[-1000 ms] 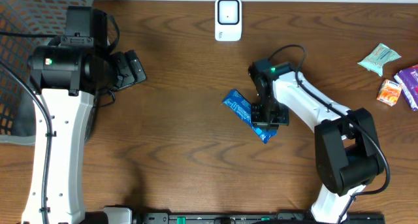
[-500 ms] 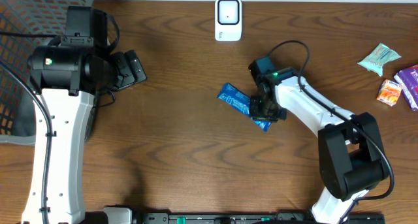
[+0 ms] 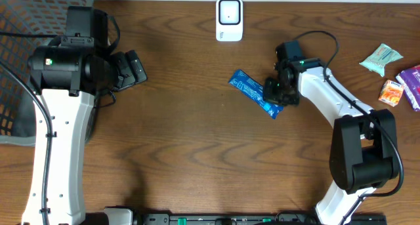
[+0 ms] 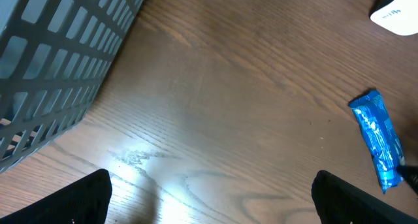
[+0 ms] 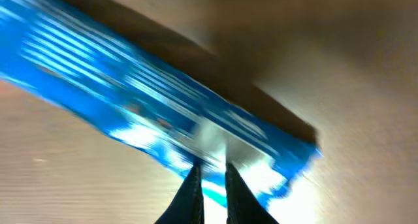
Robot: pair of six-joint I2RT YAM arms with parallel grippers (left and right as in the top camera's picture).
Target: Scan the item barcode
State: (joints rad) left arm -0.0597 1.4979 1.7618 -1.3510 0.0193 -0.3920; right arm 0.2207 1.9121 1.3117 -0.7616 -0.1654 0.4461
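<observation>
Looking down, I see my right fingers (image 5: pixel 193 185) pressed almost together, pinching one end of the long blue foil snack wrapper (image 3: pixel 252 92). It is just right of the brown wooden tabletop's (image 3: pixel 184 153) middle, nearer the far edge where the white box-shaped scanner (image 3: pixel 229 19) stands. My left fingers (image 4: pixel 78 198) are spread wide beside the grey mesh basket (image 3: pixel 20 28).

Overhead: fixed, straight down, far, whole table (image 3: pixel 197 153), arm bases at 6 o'clock. Left wrist: mid height, tilted down across the wood, basket (image 4: pixel 59 67) at 10 o'clock, left gripper (image 4: pixel 209 208) tips at 7 and 5 o'clock. Right wrist: very close, blurred, right gripper (image 5: pixel 210 185) tips at 6 o'clock on blue packet (image 5: pixel 163 113). All three views share the packet (image 3: pixel 256 94) (image 4: pixel 377 136); overhead and left wrist also share the scanner (image 3: pixel 229 18) (image 4: pixel 398 15).
</observation>
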